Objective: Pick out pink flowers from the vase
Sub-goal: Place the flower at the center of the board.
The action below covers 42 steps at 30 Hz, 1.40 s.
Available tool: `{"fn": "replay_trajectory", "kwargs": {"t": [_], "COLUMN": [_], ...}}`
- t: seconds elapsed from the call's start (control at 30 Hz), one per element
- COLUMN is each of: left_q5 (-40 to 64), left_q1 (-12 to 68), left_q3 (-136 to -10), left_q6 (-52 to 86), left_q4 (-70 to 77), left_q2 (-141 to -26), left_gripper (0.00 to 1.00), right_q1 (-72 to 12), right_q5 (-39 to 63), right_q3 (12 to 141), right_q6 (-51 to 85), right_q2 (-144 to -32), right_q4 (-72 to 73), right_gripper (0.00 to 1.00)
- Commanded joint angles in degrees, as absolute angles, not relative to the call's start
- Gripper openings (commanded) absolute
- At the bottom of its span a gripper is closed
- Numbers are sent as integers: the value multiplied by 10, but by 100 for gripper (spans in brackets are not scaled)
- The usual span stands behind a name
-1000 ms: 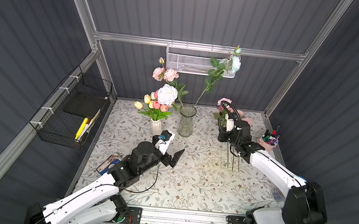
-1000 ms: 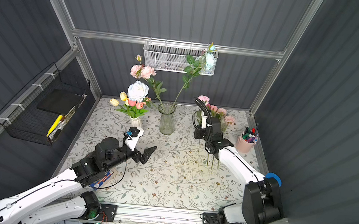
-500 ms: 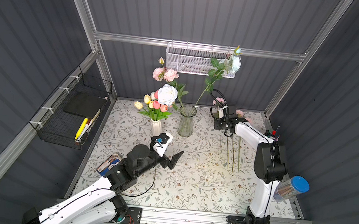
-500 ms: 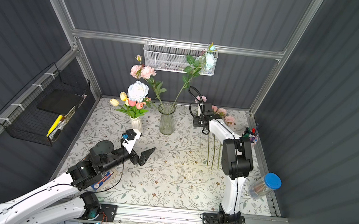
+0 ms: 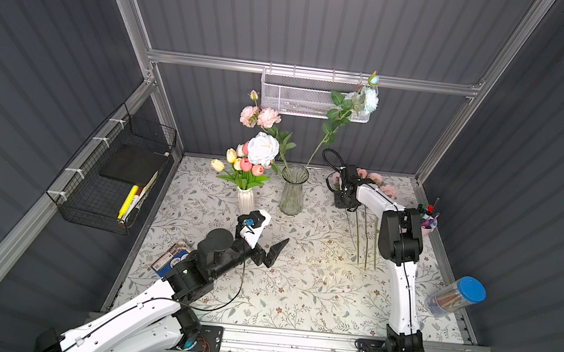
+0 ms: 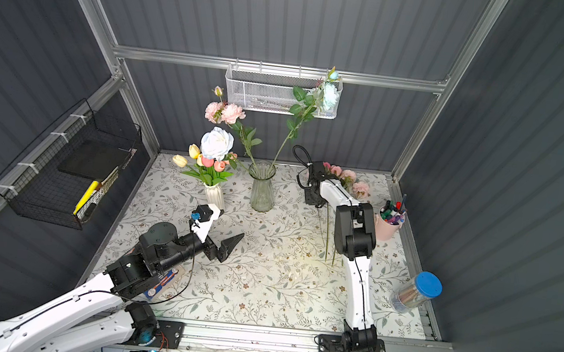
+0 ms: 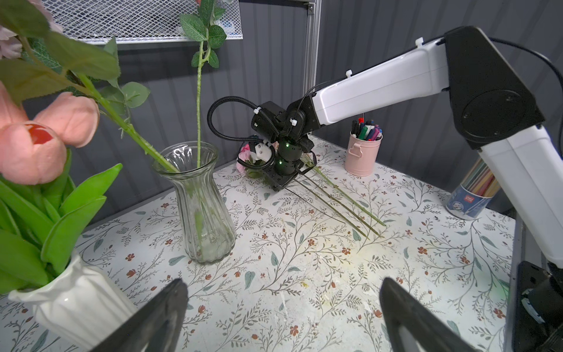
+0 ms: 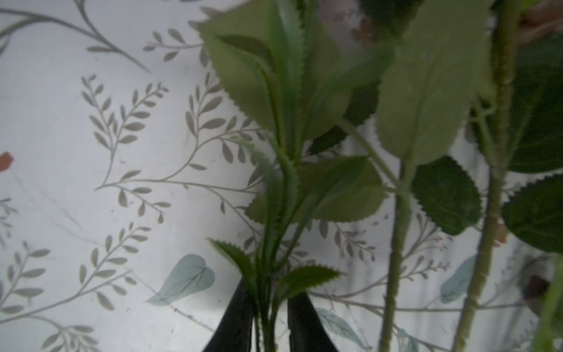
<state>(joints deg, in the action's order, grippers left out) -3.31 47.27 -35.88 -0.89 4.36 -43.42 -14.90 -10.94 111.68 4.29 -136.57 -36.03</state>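
Above the clear ribbed glass vase (image 5: 292, 192) nods a pale pink ruffled peony spray (image 5: 258, 117), probably light and floppy, best pinched low on its stiffer green stem (image 7: 146, 144); left gripper (image 7: 283, 282) gapes empty, right gripper (image 8: 270, 289) barely parted around a flat-lying leafy stem (image 8: 288, 176).

Lit evenly from above in both top views; sharp, dark toward the walls. Warm glare patch on mat (image 5: 296, 287). Bright and crisp in left wrist view, bowed at edges. Dim, soft in right wrist view; leaves (image 8: 283, 100) blurred, shadowed.
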Motion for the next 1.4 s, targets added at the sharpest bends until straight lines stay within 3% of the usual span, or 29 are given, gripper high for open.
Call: {"fn": "replay_trajectory", "kwargs": {"t": [0.0, 0.23, 0.5, 0.73, 1.03, 1.27, 1.37], "left_q5": [-25, -23, -33, -49, -95, -194, -181], "left_q1": [472, 471, 472, 472, 472, 470, 454], "left_q3": [-351, -352, -346, -345, -337, -342, -345], "left_q6": [-13, -13, -10, 12, 53, 54, 74], "left_q4": [61, 62, 59, 52, 23, 11, 17], "left_q2": [-425, -424, -413, -406, -380, -386, -412], "left_gripper": [99, 99, 99, 99, 100, 99, 99], "right_q1": [-142, -142, -145, -152, -238, -311, -338], "right_q5": [-147, -166, -83, -76, -57, 49, 80], "right_q3": [1136, 1104, 933, 847, 724, 627, 627], "right_q6": [49, 75, 75, 82, 62, 25, 19], "right_q2": [-1372, -1336, -1177, -1064, -885, -785, -772], "right_q4": [-401, -382, -209, -184, -103, 5, 11], "right_gripper": [32, 45, 62, 63, 58, 57, 56]}}
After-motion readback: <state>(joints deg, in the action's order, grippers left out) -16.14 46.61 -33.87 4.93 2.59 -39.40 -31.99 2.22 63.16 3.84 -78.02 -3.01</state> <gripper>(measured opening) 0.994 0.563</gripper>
